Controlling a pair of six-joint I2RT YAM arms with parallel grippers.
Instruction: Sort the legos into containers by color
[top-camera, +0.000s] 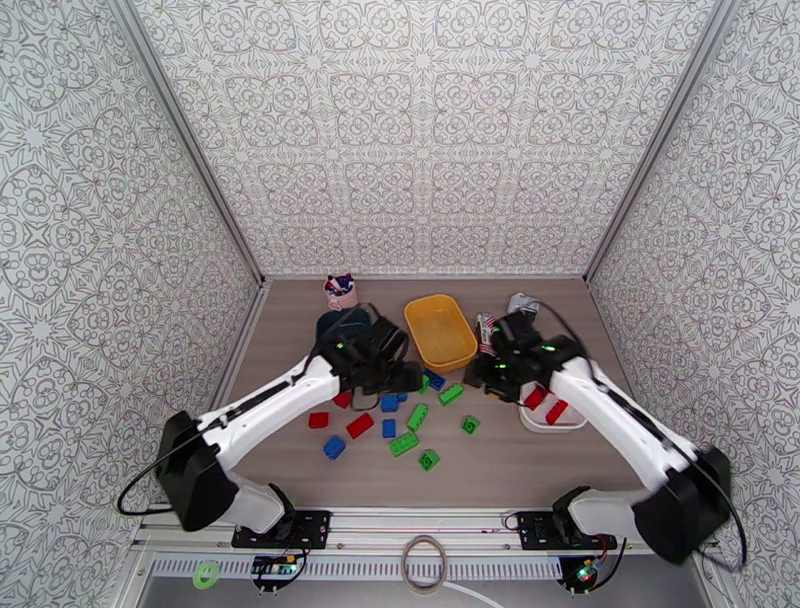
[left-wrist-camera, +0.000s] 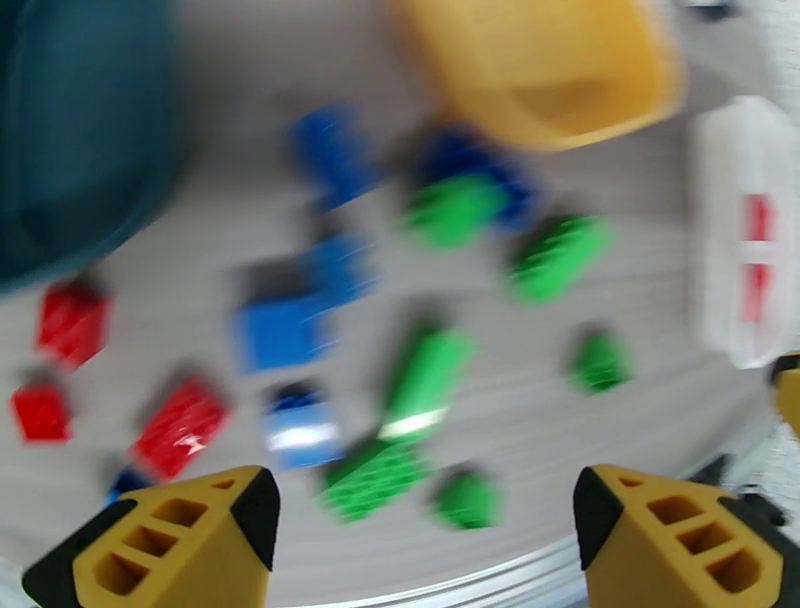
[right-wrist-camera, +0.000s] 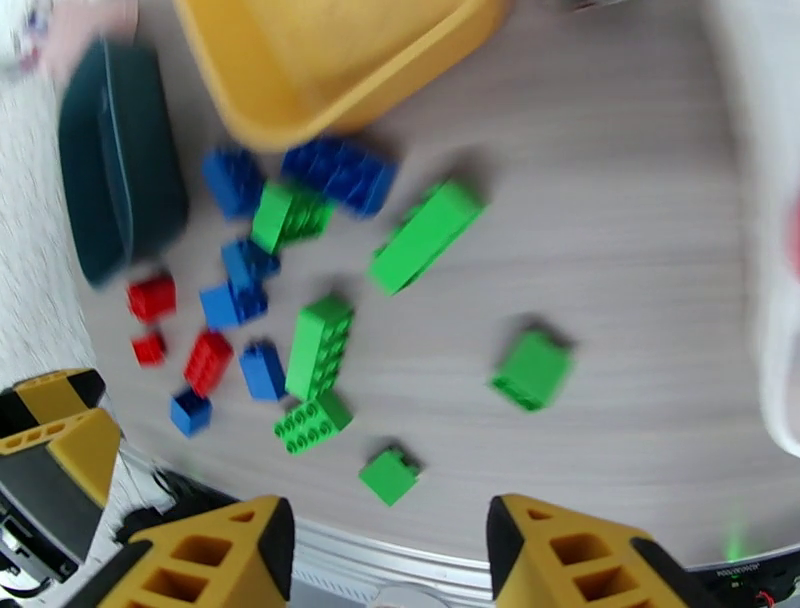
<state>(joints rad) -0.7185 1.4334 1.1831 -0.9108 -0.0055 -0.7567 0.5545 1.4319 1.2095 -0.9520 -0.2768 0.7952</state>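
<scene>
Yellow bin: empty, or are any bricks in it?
Empty. From above, the floor of the yellow bin is bare; the nearest blue lego lies on the table just outside its near rim.

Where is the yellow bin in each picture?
Top external: yellow bin near the picture's centre.
Left wrist: yellow bin at the top, right of centre.
Right wrist: yellow bin at the top, left of centre.
Shared landmark: dark teal bin, to its left everywhere.

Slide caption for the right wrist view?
Right gripper, open, over scattered red, green and blue legos; yellow bin and teal bin beyond.
</scene>
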